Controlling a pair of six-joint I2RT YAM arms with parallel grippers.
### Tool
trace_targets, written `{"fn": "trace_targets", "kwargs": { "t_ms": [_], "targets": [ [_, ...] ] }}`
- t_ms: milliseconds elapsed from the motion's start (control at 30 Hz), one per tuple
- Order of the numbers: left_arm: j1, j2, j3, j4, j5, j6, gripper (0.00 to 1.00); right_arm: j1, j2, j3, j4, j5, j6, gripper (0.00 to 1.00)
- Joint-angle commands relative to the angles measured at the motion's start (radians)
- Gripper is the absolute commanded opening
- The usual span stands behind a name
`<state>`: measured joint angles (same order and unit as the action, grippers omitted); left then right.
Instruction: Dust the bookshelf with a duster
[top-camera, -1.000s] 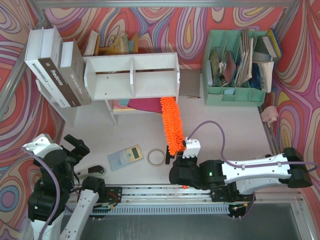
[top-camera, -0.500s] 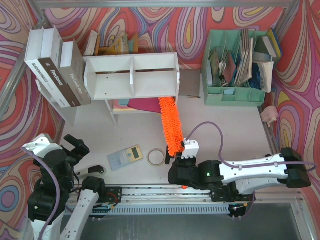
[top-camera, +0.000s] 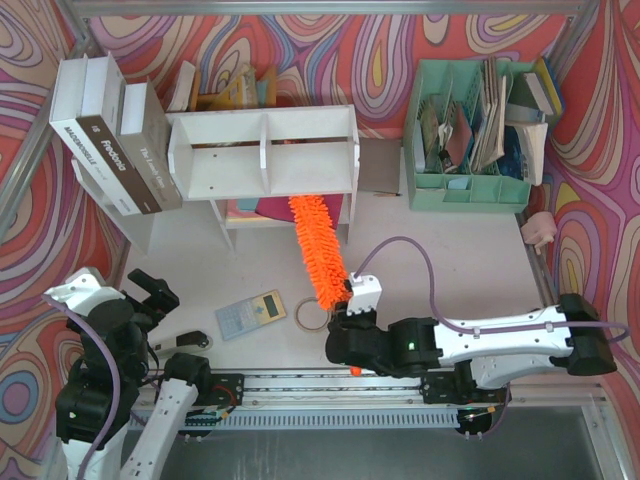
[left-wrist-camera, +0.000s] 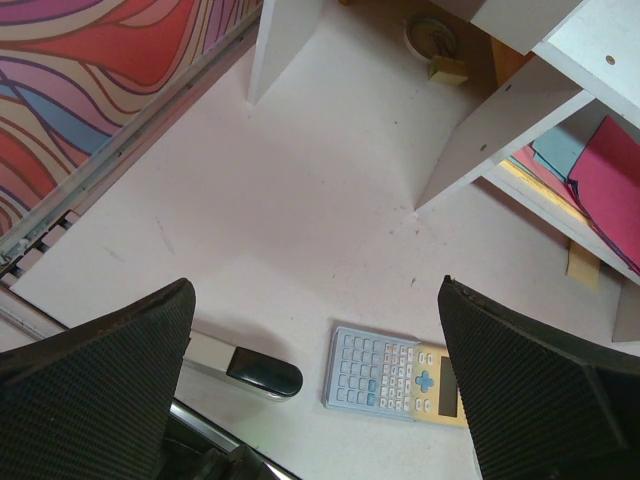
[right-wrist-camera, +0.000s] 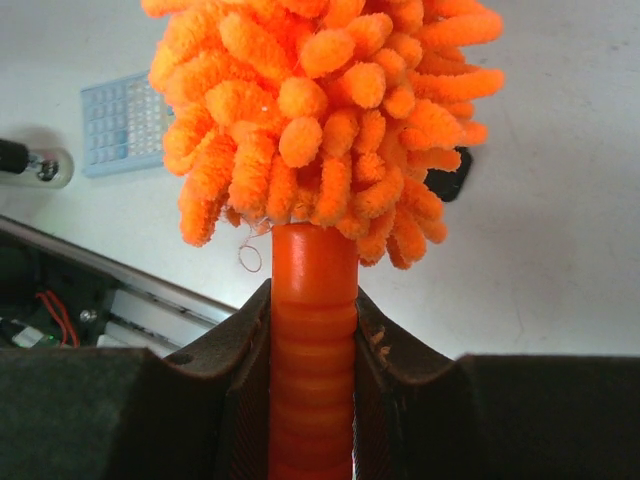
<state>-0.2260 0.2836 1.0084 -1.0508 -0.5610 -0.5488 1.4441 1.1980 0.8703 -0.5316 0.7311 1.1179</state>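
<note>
Left gripper (left-wrist-camera: 315, 300), seven o'clock, hangs released. Right gripper (right-wrist-camera: 313, 330) clenches the stiff ribbed orange plastic handle (right-wrist-camera: 313, 280), the sound hold; its seemingly light, floppy orange microfibre duster (top-camera: 315, 250) slants toward eleven o'clock, tip at the small white wooden bookshelf (top-camera: 265, 150).

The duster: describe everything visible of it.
The duster is a long bright-orange brush of fluffy microfibre nubs on a short ribbed orange plastic handle, on which the right gripper is shut. It slants above the table, head pointing away from the gripper and leaning left, its tip at the lower front edge of the white bookshelf under the right compartment; contact there cannot be told.
</note>
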Motion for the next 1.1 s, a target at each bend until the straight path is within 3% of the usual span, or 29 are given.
{"fn": "trace_targets", "kwargs": {
  "t_ms": [0,267,700,1067],
  "targets": [
    [0.008,0.007,-0.013,0.011,-0.002,0.015,0.98,-0.002,0.051,0.051,0.146,0.01,-0.124,0.0],
    [0.008,0.005,-0.013,0.011,-0.003,0.015,0.98,-0.019,0.209,0.038,0.257,-0.093,-0.144,0.0],
    [0.008,0.004,-0.014,0.011,-0.003,0.015,0.98,-0.022,0.217,0.185,0.315,-0.104,-0.309,0.0],
    [0.008,0.005,-0.014,0.011,-0.002,0.015,0.98,-0.032,0.36,0.175,0.342,-0.17,-0.295,0.0]
  ]
}}
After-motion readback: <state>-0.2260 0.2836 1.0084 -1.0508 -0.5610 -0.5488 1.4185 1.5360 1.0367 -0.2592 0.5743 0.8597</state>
